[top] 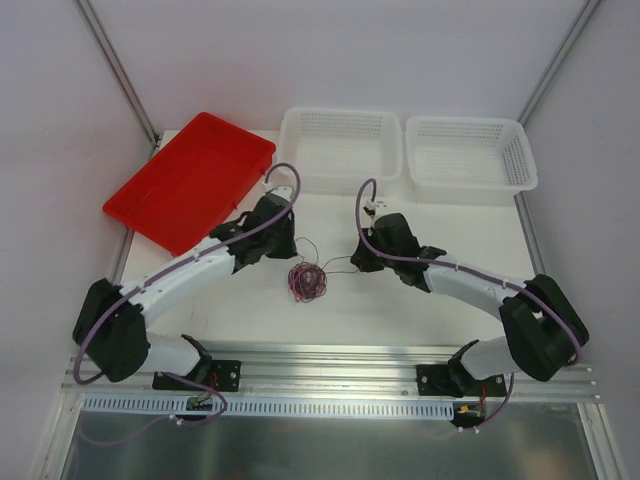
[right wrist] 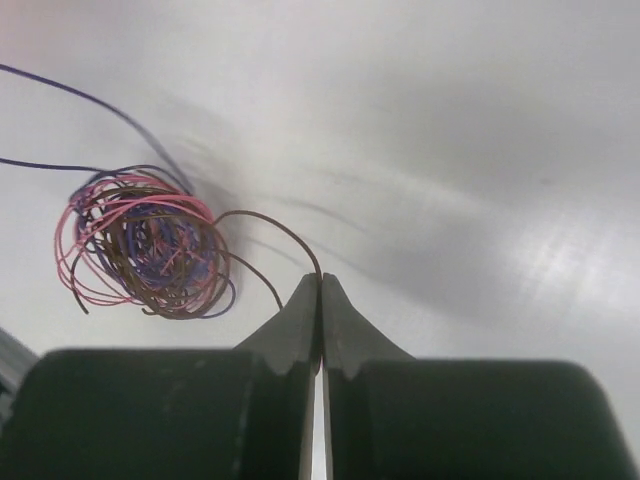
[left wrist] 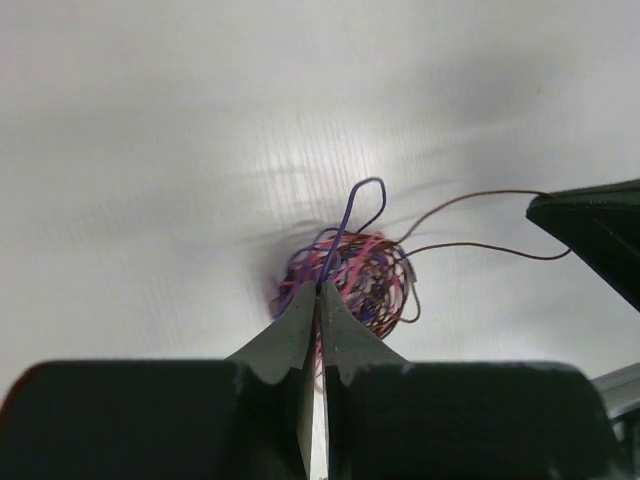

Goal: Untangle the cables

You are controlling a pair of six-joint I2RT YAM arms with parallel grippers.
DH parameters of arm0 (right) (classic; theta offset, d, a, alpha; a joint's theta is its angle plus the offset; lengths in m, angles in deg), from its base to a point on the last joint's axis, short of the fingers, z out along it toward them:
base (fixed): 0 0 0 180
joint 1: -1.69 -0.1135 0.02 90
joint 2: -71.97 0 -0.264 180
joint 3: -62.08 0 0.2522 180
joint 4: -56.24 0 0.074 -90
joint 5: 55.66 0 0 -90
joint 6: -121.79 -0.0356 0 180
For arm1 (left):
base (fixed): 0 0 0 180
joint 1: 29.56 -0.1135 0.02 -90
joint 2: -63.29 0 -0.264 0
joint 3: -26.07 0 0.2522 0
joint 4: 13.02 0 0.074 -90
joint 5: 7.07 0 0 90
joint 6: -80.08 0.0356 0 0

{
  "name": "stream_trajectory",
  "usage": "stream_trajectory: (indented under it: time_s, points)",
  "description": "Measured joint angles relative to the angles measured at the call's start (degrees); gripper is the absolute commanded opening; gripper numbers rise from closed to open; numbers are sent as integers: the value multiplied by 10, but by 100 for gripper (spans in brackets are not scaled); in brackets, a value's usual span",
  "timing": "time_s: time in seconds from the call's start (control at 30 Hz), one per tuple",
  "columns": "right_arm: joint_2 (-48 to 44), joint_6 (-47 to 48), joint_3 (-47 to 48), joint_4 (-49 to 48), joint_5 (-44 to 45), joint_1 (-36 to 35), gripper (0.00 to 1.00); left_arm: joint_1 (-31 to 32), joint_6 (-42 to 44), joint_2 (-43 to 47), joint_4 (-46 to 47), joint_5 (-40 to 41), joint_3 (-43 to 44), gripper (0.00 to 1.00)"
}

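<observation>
The cables (top: 307, 281) lie as a small ball of thin purple, pink and dark brown wires on the white table between my two arms. My left gripper (top: 289, 256) is just up-left of the ball. In the left wrist view it (left wrist: 321, 288) is shut on a purple wire (left wrist: 345, 222) that loops up out of the ball (left wrist: 360, 285). My right gripper (top: 358, 264) is to the right of the ball. In the right wrist view it (right wrist: 320, 280) is shut on a dark brown wire (right wrist: 275, 225) that arcs from the ball (right wrist: 145, 245).
A red tray (top: 190, 180) lies at the back left. Two white mesh baskets (top: 340, 148) (top: 470, 152) stand at the back. An aluminium rail (top: 330, 360) runs along the near edge. The right gripper's dark body (left wrist: 595, 235) shows at the right of the left wrist view.
</observation>
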Motion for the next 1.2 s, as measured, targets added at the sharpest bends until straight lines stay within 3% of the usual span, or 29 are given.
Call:
stream_trajectory:
  time_s: [0.23, 0.43, 0.83, 1.2]
  points:
    - [-115, 9, -21, 93, 70, 74, 1, -59, -43, 204, -18, 39, -35, 0]
    - [-204, 23, -32, 164, 96, 133, 1, -78, -60, 302, -66, 89, -42, 0]
    - [-317, 50, -27, 284, 101, 235, 1, -156, -90, 345, -173, 146, -102, 0]
    - [-371, 61, 26, 375, 83, 315, 1, -212, -83, 361, -226, 195, -103, 0]
